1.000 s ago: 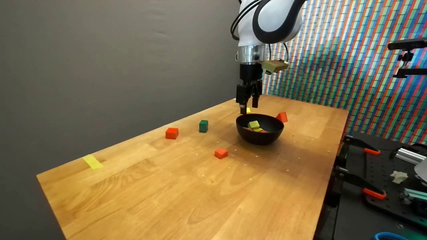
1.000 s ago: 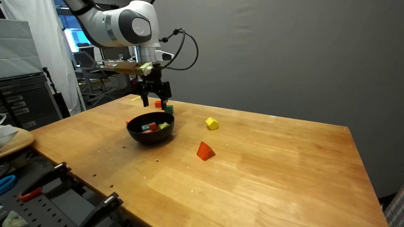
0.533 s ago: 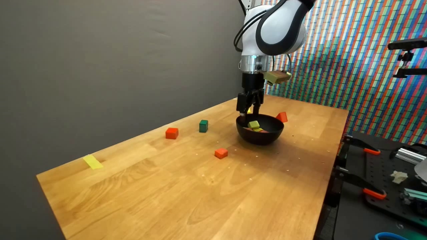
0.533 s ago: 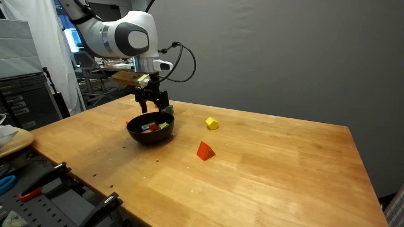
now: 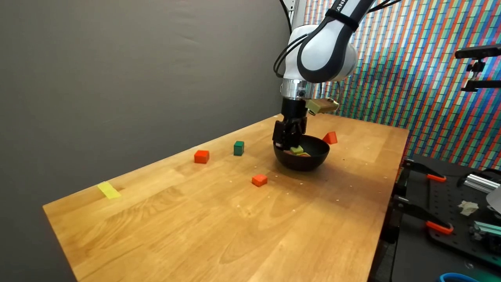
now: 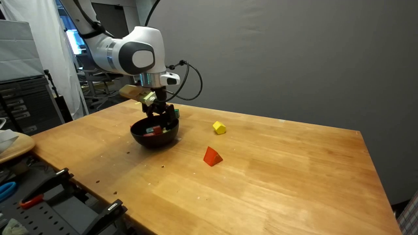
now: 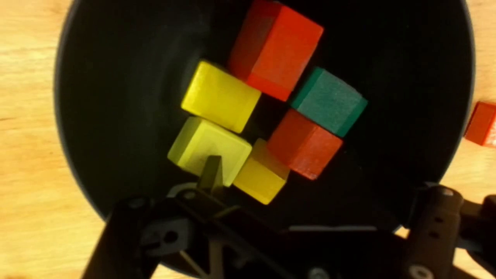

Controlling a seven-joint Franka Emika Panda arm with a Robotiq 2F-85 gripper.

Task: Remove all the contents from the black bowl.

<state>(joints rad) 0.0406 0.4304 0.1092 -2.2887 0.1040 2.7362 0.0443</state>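
Bowl [image 5: 301,163]: black and round, sitting on the wooden table [image 5: 203,231]. The wrist view shows six blocks in it.
Gripper [image 6: 160,121]: pointing down at the bowl. Its two fingers [image 7: 211,174] are spread wide apart.
Finger: one of them hangs over part of a pale yellow block [image 7: 228,145] in the wrist view. It is hard to tell if they touch.
Yellow in the bowl: the pale one, a bright yellow block [image 7: 221,95] right beside it, and a dark yellow block [image 7: 257,180] on another side.
Red in the bowl: a long red block [image 7: 285,50] next to the bright yellow one, and a small red block [image 7: 314,151] up against the dark yellow one.
Green in the bowl: one green block [image 7: 329,102], right by the small red one.
Red on the table: a red cube [image 5: 201,156] near the edge by the gray wall [image 5: 137,78], a flat red block [image 5: 259,180] nearer the bowl, and a red wedge [image 6: 212,157] that shows in both exterior views.
Green on the table: a green cube [image 5: 238,149], between the red cube and the bowl in an exterior view.
Yellow on the table: a five-sided yellow block [image 6: 219,128], and a strip of tape [image 5: 109,190] near a corner.
Arm [image 6: 140,49]: white and dark gray, over the bowl.
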